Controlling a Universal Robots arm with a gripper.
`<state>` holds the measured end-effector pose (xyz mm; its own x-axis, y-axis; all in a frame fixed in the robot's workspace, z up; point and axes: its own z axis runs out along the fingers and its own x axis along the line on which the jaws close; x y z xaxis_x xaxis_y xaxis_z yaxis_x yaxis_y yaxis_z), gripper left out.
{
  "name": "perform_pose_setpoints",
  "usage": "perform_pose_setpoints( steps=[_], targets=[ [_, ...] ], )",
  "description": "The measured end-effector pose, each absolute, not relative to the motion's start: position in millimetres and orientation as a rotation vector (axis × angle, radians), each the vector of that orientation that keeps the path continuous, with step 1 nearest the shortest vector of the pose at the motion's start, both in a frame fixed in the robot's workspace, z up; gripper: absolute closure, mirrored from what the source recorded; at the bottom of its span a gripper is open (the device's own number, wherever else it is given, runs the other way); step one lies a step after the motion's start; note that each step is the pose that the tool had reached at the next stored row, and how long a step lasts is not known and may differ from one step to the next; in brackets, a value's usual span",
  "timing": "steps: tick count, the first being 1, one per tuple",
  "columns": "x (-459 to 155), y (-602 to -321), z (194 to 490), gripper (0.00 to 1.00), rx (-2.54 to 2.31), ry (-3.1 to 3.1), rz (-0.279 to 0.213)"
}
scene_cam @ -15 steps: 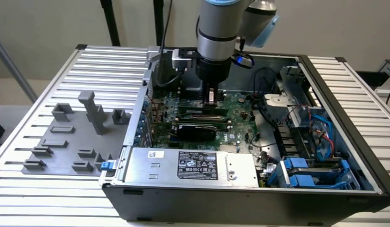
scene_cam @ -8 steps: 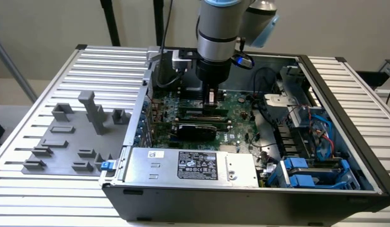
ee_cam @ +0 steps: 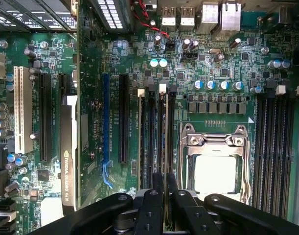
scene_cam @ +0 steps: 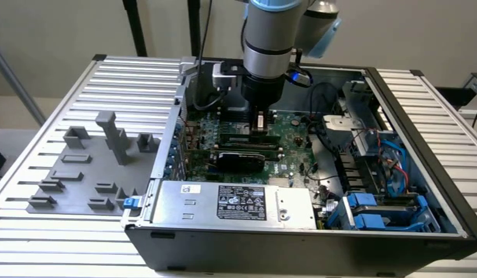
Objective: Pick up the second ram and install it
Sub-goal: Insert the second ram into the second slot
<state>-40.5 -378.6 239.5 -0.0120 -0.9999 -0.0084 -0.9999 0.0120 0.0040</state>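
My gripper reaches down into the open computer case, over the green motherboard. The second ram is a thin green stick with a pale label, lying along the memory slots under the gripper. In the wrist view the ram appears edge-on, running along a black slot with a white latch at its far end. The black fingers are pressed together on its near part, so my gripper is shut on the stick. Whether the ram sits fully in the slot I cannot tell.
A black graphics card lies next to the slots. The CPU socket is on the slots' other side. A power supply, blue drive bays and cables crowd the case. Gray fixture blocks stand at the exterior view's left.
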Motion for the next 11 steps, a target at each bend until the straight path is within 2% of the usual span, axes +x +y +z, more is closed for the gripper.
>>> perform_pose_setpoints(
  steps=[11],
  targets=[
    [-40.5,-380.7,234.1,0.86,-2.206,2.233,0.014]
  ],
)
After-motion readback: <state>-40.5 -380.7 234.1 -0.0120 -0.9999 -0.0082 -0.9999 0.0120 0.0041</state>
